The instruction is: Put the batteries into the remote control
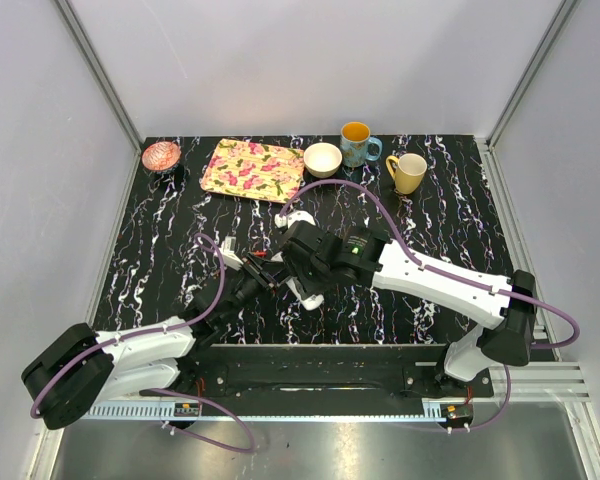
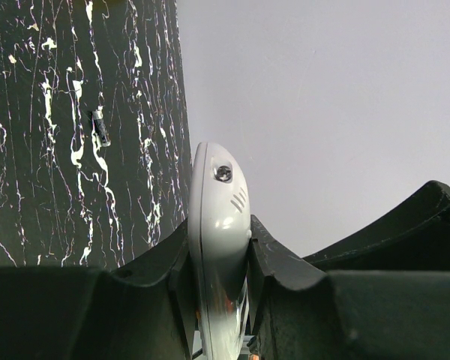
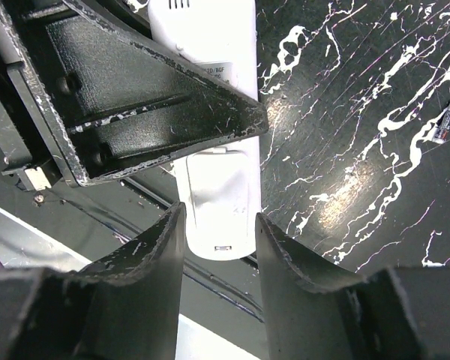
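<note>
The black marbled table is cut by both wrist views' edges. From above, the left arm and right arm meet in its middle and cover most of what they hold. The left gripper is clamped on the remote, held above the table; its lower part is hidden between the fingers. The right gripper stands around the remote's other end, very near both sides; I cannot tell if it presses. One battery lies apart on the table, its label unreadable.
</note>
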`<state>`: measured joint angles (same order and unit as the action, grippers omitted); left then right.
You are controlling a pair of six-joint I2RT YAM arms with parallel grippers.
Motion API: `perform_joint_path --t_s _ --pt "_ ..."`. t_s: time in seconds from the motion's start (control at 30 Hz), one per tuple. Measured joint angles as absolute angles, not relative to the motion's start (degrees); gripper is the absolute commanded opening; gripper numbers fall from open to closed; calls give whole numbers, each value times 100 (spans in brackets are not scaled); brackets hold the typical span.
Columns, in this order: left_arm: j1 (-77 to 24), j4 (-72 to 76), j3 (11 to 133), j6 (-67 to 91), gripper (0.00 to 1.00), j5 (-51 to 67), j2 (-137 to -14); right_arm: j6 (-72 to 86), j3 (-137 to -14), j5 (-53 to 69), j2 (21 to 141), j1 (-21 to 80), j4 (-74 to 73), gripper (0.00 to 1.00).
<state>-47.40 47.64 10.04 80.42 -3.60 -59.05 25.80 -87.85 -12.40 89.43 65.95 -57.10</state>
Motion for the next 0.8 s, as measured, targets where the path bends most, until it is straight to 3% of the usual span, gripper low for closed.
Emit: perform_joint_path --t_s 0.33,0.37,0.4,0.47,0.67,0.8 --pt "-4740 4762 1004 8042 0 -364 -5900 2565 -8785 -1369 8711 6598 -5673 0" --pt "-4740 4764 1002 8042 0 -364 -5898 2532 -8785 -1616 8582 6606 -5686 54" --pt "-4729 4766 993 8038 0 -364 -5889 2486 -8785 -1839 8409 6608 -5686 76" --pt "-4685 4755 947 8014 0 -362 -5841 2403 -8759 -2283 7981 6606 -5603 99" --pt "-4458 4707 657 7946 0 -318 -5614 2388 -8145 -3251 6462 6521 -5070 100" --pt "-4458 4661 438 7957 0 -322 -5415 2696 -7419 -3863 6497 6469 -4580 100"
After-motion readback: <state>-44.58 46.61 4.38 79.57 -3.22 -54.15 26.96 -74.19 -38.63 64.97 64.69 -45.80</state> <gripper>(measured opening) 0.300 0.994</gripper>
